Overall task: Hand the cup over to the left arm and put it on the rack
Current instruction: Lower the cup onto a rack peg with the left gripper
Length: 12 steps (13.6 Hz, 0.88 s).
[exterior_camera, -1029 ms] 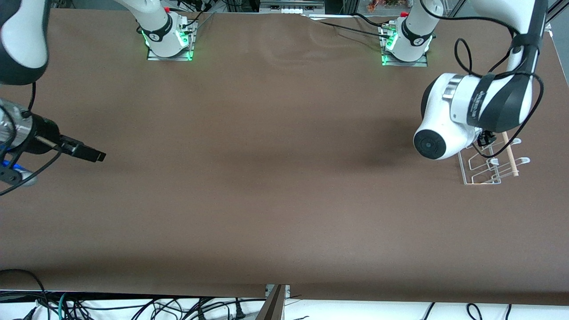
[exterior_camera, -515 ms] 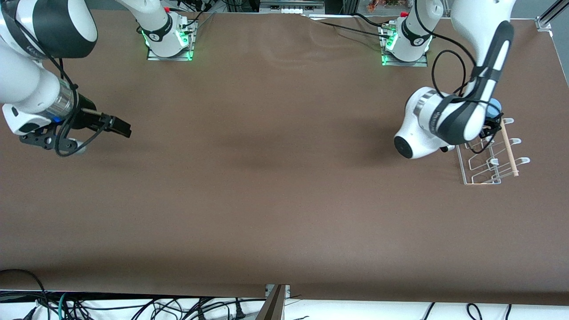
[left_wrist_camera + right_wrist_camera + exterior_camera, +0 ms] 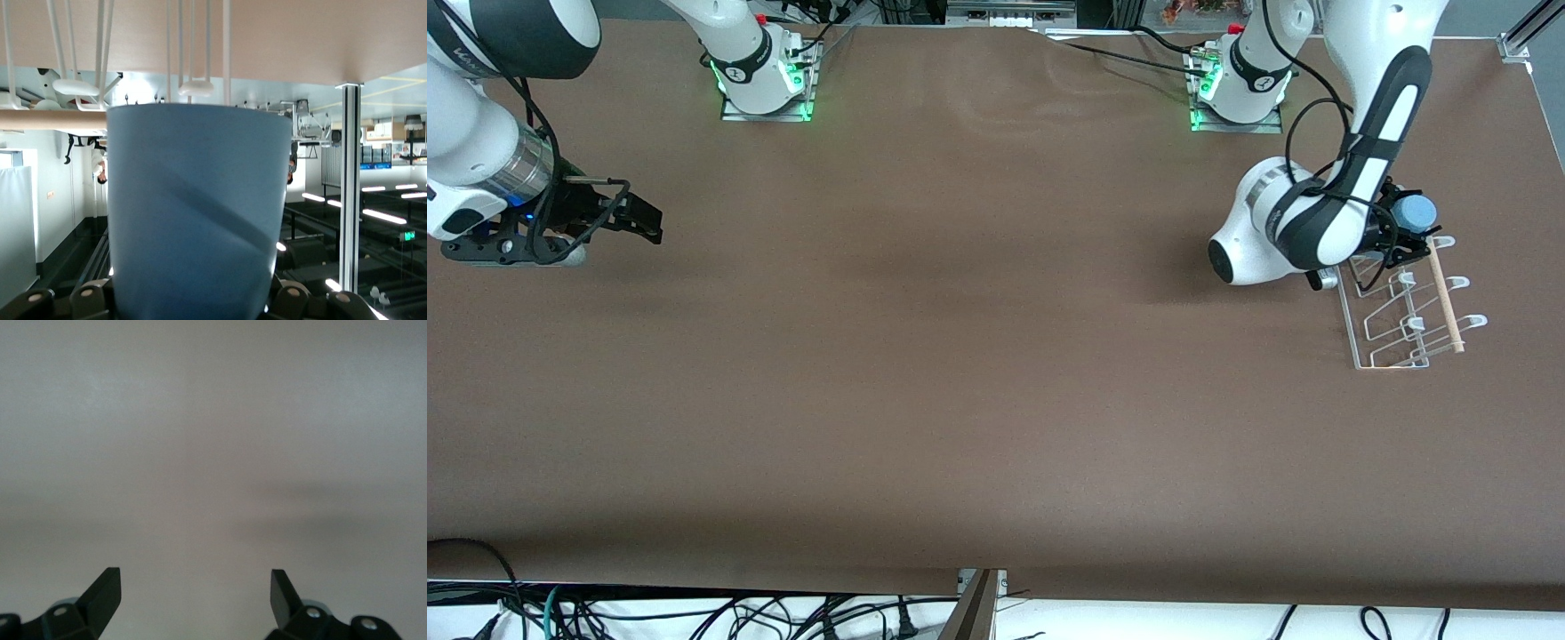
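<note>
Left hand (image 3: 1403, 233) pinches the light, stiff, slick blue cup (image 3: 1414, 212) near its base over the rack (image 3: 1396, 356); right hand (image 3: 627, 218) waits spread

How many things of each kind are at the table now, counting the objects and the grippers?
Cup, light blue, held in the left gripper over the rack's end: 1
Rack, white wire with a wooden dowel: 1
Grippers, the left one and the right gripper, open and waiting: 2
Total: 4

Light-blue cup (image 3: 1414, 212) over white wire rack's (image 3: 1383, 333) base-side end.
</note>
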Each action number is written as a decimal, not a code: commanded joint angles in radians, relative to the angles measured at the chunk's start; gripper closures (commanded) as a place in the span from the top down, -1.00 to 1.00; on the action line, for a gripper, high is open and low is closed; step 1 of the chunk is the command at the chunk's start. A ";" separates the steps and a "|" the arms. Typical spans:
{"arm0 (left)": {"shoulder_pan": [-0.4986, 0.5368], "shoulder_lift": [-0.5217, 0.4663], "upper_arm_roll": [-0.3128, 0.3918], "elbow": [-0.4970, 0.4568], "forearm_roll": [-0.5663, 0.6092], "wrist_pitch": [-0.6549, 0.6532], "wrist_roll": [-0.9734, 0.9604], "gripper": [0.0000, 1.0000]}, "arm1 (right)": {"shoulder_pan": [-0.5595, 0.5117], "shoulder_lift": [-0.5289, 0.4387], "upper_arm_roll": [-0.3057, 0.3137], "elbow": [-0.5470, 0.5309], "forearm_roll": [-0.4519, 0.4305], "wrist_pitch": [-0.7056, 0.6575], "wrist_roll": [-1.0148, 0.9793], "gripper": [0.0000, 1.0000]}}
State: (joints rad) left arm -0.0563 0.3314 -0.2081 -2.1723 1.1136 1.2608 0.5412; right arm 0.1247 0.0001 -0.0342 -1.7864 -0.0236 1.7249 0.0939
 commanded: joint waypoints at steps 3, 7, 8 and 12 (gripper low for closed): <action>0.081 -0.052 -0.007 -0.078 0.086 0.104 -0.006 -1.00 | -0.025 -0.008 0.022 -0.002 -0.016 -0.011 -0.010 0.98; 0.087 -0.032 -0.007 -0.107 0.094 0.135 -0.047 -1.00 | -0.020 0.004 0.025 0.012 -0.012 -0.013 -0.003 0.98; 0.087 -0.028 -0.007 -0.112 0.101 0.135 -0.066 -1.00 | -0.022 0.005 0.025 0.010 -0.012 -0.016 -0.003 0.98; 0.087 0.006 -0.007 -0.123 0.130 0.154 -0.107 -1.00 | -0.022 0.012 0.025 0.012 -0.012 -0.016 -0.003 0.98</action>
State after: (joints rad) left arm 0.0222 0.3242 -0.2081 -2.2835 1.2105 1.4006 0.4668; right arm 0.1183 0.0076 -0.0240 -1.7858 -0.0251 1.7212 0.0933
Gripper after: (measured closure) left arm 0.335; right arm 0.004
